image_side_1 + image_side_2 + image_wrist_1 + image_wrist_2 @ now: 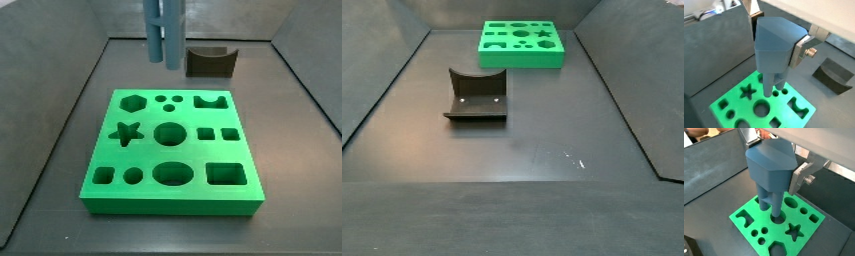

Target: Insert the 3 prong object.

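The 3 prong object [771, 55] is a tall blue-grey piece with parallel rods pointing down. My gripper [776, 40] is shut on its thick upper block, with a silver finger [799, 51] pressed flat on each side; both wrist views show this grip [774, 163]. The rods hang above the green board [731, 102], which has several shaped holes. In a side view the rods [163, 35] hang over the board's far edge [201, 155], their tips clear of it. The gripper itself is out of both side views. The board [523, 55] lies at the far end of the floor.
The dark fixture [476, 97] stands on the grey floor apart from the board; it also shows behind the board [211, 62] and beside it in a wrist view [834, 74]. Dark walls enclose the floor on the sides.
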Robot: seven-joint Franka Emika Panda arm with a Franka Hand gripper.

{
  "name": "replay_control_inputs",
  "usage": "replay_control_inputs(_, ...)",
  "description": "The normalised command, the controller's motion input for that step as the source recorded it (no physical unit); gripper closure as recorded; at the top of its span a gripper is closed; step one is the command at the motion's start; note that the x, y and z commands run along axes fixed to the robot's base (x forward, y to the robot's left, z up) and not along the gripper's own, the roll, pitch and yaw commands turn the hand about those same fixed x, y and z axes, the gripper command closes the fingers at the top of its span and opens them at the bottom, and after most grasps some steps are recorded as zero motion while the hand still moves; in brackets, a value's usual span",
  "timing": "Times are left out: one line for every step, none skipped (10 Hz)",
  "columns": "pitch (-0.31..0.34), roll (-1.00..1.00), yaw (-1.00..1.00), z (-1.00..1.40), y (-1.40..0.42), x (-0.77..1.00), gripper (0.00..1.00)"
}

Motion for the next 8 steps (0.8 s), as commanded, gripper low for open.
replay_control_inputs(0.039,0.09,-0.48,-0.95,0.41,0.30,1.00)
replay_control_inputs(0.046,0.09,-0.51,-0.99,0.37,0.33,1.00)
replay_control_inputs(0.044,0.10,-0.56,-0.95,0.30,0.35,1.00)
replay_control_inputs(0.000,0.00,-0.50,-1.00,0.45,0.16,1.00)
replay_control_inputs(-0.050,-0.08,-0.01,-0.55,0.18,0.00,1.00)
replay_control_inputs(-0.034,-0.18,-0.03,-0.10,0.11,0.00,1.00)
replay_control_inputs(-0.011,0.00,0.00,-0.13,0.10,0.00,1.00)
replay_control_inputs(-0.053,0.00,-0.35,-0.45,0.00,-0.20,1.00)
